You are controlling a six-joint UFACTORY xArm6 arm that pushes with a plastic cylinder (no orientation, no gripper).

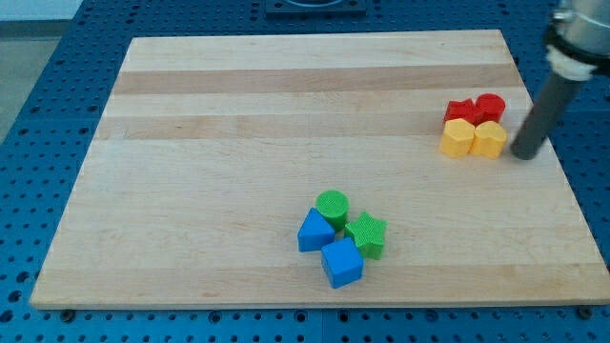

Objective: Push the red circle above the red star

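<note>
The red circle (490,107) sits near the view's right edge of the wooden board (238,143), touching the red star (461,111) on its left. Two yellow blocks lie just below them: one (458,138) under the star and one (490,139) under the circle. All of these form a tight cluster. My tip (523,153) rests on the board just right of the lower right yellow block, slightly below the red circle and to its right, a small gap from the cluster.
A second cluster sits at the view's bottom centre: a green circle (332,206), a green star (367,233), a blue triangular block (314,232) and a blue cube (341,262). The board's right edge is close to my tip.
</note>
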